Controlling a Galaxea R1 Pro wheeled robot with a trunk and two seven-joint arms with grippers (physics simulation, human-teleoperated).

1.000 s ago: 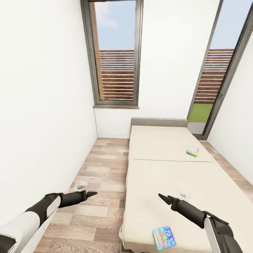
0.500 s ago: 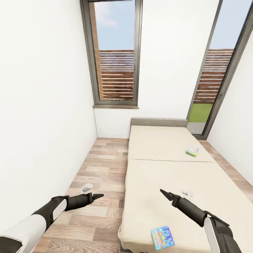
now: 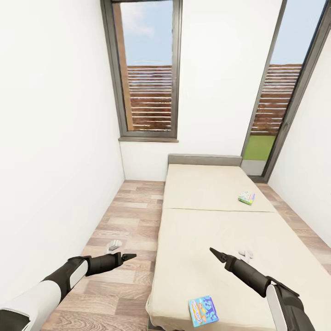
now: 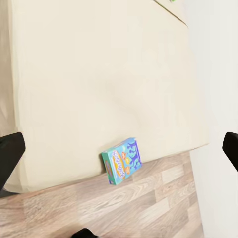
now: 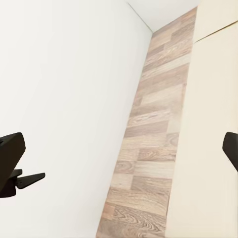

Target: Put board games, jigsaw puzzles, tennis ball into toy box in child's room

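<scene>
- We see the beige bed [image 4: 99, 79] beside wood-plank floor [image 4: 148, 203].
- A blue board game [image 4: 122, 161] lies at the mattress edge (partly overhanging).
- Dark fingertips [image 4: 10, 151] stand wide apart.

White walls [image 3: 59, 115] enclose a wood-plank floor [image 3: 124, 220], with two tall dark-framed windows [image 3: 148, 73] (slatted fencing and blue sky outside) letting in daylight.

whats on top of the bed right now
Two board games lie on the bed: the blue board game near its foot edge, the green board game nearer the headboard. A small white object also shows there.
</scene>
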